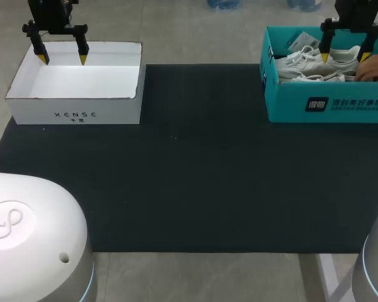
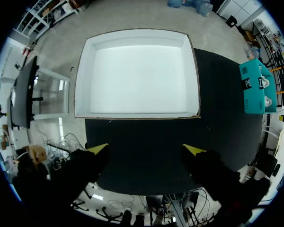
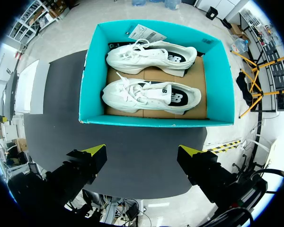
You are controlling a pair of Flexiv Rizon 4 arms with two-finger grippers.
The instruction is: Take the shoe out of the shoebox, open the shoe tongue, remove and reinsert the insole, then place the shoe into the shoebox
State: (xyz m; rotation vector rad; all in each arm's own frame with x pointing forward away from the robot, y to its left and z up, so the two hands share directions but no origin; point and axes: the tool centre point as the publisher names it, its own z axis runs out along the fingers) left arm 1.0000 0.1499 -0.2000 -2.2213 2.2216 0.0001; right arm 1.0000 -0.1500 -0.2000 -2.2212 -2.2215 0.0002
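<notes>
Two white shoes lie side by side on cardboard in the teal shoebox (image 3: 151, 121) (image 1: 327, 107) at the table's far right: the nearer shoe (image 3: 151, 94) and the farther shoe (image 3: 151, 54). In the head view they show as a white shoe pair (image 1: 309, 66). My right gripper (image 1: 344, 57) (image 3: 142, 151) hangs open above the box, holding nothing. A person's hand (image 1: 373, 68) reaches into the box from the right and rests on the shoes. My left gripper (image 1: 62, 59) (image 2: 146, 150) is open over the white box, far from the shoes.
An empty white box (image 1: 75, 116) (image 2: 137, 115) stands at the far left. A black mat (image 1: 189, 176) covers the table between and in front of the two boxes. A paper tag (image 3: 144, 32) lies in the teal box beyond the shoes.
</notes>
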